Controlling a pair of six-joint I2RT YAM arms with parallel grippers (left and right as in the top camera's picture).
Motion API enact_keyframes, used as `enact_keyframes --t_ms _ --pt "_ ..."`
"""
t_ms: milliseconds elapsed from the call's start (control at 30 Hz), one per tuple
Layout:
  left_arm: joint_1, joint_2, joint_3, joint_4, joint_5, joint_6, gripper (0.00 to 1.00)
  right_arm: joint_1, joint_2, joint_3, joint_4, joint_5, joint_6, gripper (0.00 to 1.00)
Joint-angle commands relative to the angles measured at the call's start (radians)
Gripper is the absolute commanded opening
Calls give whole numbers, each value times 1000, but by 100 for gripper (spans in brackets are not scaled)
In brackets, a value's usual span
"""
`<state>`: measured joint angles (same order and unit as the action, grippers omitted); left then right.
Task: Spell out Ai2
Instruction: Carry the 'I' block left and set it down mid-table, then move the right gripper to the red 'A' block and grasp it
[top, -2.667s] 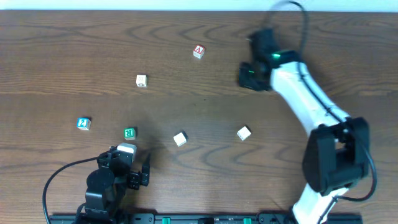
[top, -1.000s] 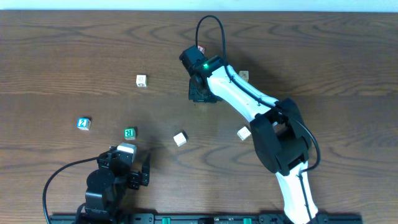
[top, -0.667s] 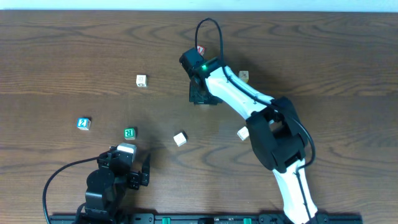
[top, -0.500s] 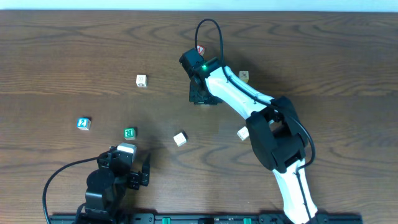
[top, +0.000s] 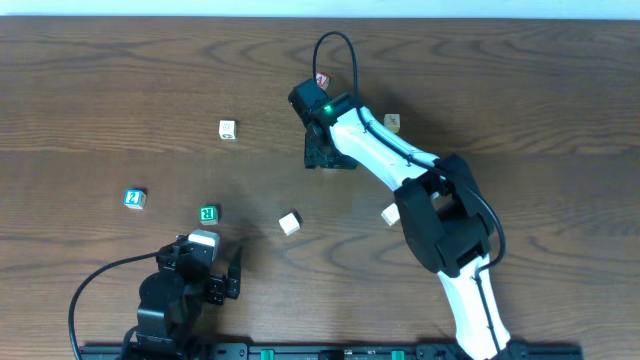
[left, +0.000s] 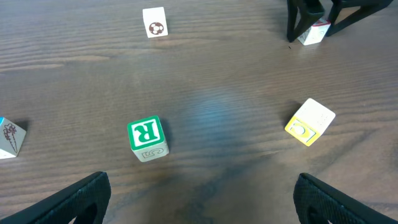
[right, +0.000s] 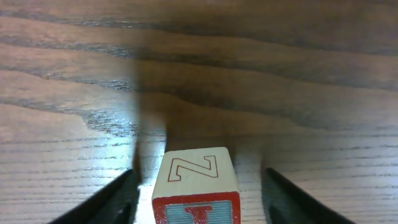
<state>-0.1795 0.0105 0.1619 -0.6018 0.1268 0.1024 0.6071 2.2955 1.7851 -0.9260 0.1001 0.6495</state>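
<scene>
A red-edged block (right: 194, 169) with a red "I" on its near face and an outlined letter on top stands on the table between my right gripper's (right: 198, 193) fingers, with a gap on each side. The gripper is open. In the overhead view the right gripper (top: 327, 158) hides this block. It shows under the gripper in the left wrist view (left: 313, 32). The red "A" block (top: 322, 79) lies just behind the arm. The blue "2" block (top: 134, 198) lies at the left. My left gripper (left: 202, 199) is open and empty near the front edge.
A green "R" block (top: 208, 213) (left: 148, 137), a soccer-ball block (top: 227, 129) (left: 154, 22), a pale block with a yellow side (top: 290, 223) (left: 309, 122) and two more pale blocks (top: 390, 213) (top: 392, 121) lie scattered on the wooden table.
My right arm has swung from the back right to the table's middle, just in front of the "A" block. Over the last second it has barely shifted. The left arm has not moved.
</scene>
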Motion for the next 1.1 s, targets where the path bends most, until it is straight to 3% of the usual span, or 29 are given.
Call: enact_keyframes --t_ms 0,100,200,367,667,1067 --pt "4 -6 -6 1 -4 6 95 -3 13 -2 0 4 -1 68" --pt "4 -6 -6 1 -4 6 95 -17 2 57 -7 -3 -38 70" --pt "4 -6 -6 1 -4 6 95 -39 -2 219 -28 -3 -88 80" --pt "4 -6 -6 1 -4 6 95 -58 -2 422 -30 0 -134 82" --pt "4 -6 -6 1 -4 7 95 -62 25 432 27 16 -117 83" --pt "4 -6 -6 1 -4 6 95 -157 186 435 238 -29 54 83"
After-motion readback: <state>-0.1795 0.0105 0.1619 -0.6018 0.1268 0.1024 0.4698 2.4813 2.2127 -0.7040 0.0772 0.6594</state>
